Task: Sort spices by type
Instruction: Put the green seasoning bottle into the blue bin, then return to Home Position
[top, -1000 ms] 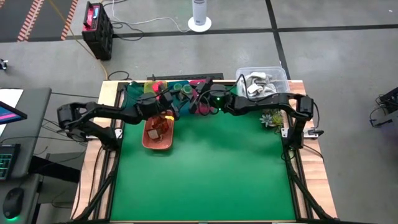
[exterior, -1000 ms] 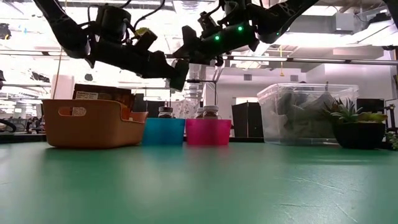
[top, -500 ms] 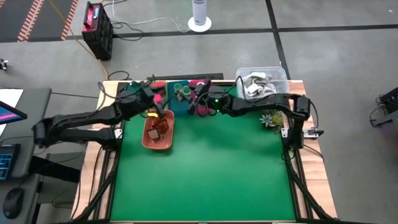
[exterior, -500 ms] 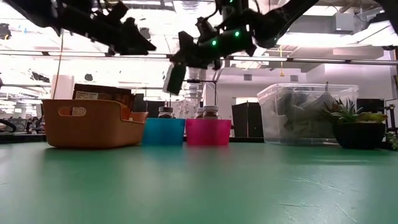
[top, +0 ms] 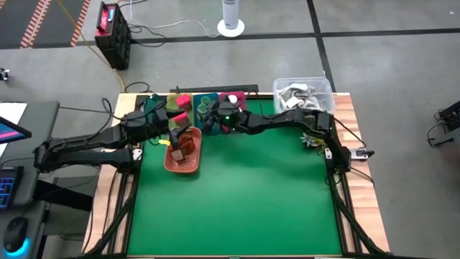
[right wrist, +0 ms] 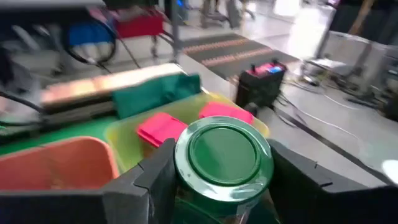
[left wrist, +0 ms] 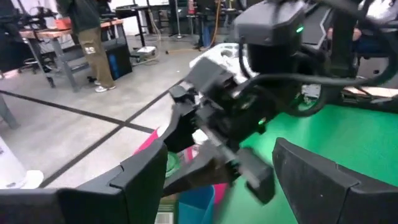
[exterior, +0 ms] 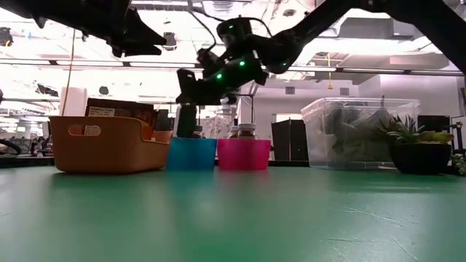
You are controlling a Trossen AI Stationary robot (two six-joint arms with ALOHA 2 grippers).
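Green-lidded jar (right wrist: 224, 155) | pinched in right claw (right wrist: 217, 186) | left claw (left wrist: 214, 180) spread, empty

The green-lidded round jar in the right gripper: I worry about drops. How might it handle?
The green-lidded round jar looks rigid. Its round body may roll if dropped on its side. The smooth lid seems slippery, so the right gripper clasping the sides seems safer.

Robotics lab: taped concrete floor (top: 388, 86), workbenches (left wrist: 59, 28), ceiling strip lights (exterior: 342, 69).
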